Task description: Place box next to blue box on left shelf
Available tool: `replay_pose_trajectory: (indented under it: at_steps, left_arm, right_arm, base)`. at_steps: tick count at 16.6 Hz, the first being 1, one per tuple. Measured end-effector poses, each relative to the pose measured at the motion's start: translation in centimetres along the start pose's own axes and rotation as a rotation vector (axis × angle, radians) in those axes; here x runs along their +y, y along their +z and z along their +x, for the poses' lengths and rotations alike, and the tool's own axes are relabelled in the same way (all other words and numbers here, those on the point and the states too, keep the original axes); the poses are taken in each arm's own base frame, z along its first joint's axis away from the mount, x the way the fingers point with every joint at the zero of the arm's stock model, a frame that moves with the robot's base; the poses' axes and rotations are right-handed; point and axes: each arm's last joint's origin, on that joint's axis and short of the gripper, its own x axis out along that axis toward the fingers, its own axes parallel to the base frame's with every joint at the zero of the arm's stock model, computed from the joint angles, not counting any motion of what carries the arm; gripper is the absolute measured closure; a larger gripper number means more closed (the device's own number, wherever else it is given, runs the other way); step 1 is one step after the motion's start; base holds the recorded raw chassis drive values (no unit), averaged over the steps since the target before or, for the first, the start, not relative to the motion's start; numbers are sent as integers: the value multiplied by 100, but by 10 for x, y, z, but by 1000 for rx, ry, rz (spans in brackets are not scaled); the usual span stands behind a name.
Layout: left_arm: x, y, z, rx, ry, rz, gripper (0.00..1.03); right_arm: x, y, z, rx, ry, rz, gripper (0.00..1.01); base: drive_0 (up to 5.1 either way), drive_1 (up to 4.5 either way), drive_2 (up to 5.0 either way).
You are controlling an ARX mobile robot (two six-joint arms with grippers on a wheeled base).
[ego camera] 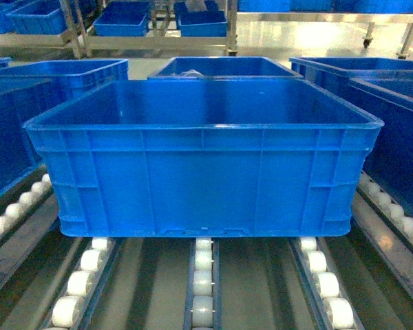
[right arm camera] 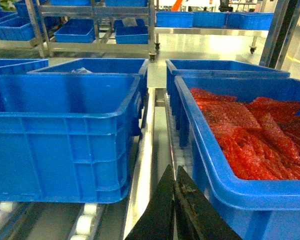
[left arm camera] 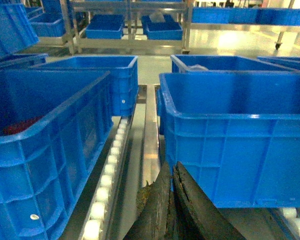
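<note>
Blue plastic, the box (ego camera: 203, 161) sits on the left shelf (ego camera: 203, 289) rollers, between both pincers: right of the left pincer (left arm camera: 171, 200), left of the right pincer (right arm camera: 175, 205), each closed, empty.

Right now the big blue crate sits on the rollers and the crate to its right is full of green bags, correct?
Not quite. The crate does sit on the rollers, but the right wrist view shows the neighbouring crate holds red bags, not green.
</note>
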Motion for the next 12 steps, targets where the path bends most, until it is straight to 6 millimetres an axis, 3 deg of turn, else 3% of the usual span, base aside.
replay_pose_trajectory:
  at_steps: [12]
  left_arm:
    - [0,7,-26,-23,0,0,101]
  right_arm:
    - [0,7,-26,-20,0,0,100]
  base:
    - [0,0,0]
